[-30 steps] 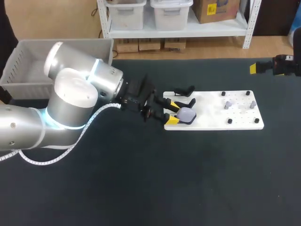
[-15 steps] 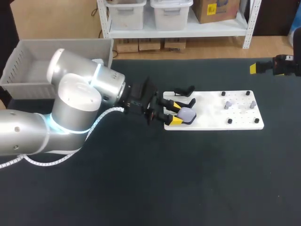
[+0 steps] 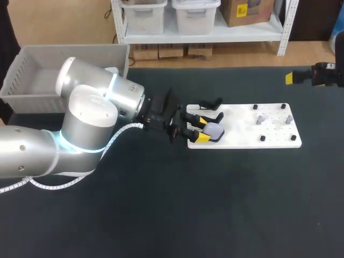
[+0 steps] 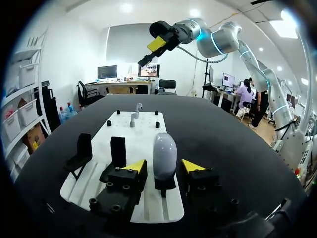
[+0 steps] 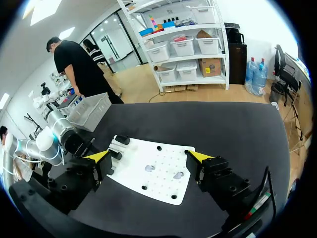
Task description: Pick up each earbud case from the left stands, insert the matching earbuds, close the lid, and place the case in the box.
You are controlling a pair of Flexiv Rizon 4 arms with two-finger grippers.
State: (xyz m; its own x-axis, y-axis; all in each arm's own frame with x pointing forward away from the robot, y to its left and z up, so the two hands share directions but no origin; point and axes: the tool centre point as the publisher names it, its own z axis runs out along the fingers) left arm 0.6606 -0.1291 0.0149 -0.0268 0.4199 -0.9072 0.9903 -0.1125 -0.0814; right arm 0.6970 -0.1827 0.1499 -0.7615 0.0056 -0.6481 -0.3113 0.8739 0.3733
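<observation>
A lavender-grey earbud case point(image 3: 214, 130) stands upright on a black stand at the left end of the white board point(image 3: 242, 134). My left gripper point(image 3: 200, 129) straddles it. In the left wrist view the case point(image 4: 164, 148) sits between the yellow fingertips point(image 4: 136, 166) with a thin gap on each side, so the left gripper point(image 4: 163, 166) is open. Two small grey earbuds point(image 3: 260, 119) rest on the board's right half. My right gripper point(image 3: 290, 78) hangs wide open over the table's far right corner. In its own view the right gripper point(image 5: 149, 155) holds nothing.
Two empty black stands point(image 3: 210, 103) sit behind the case on the board. Small black pegs point(image 3: 262, 138) dot the board's right part. A grey box point(image 3: 70, 49) stands at the table's rear left, behind my left arm.
My left gripper's fingers have drawn closer around the case, and the left arm has shifted slightly. The right arm has stayed still.
</observation>
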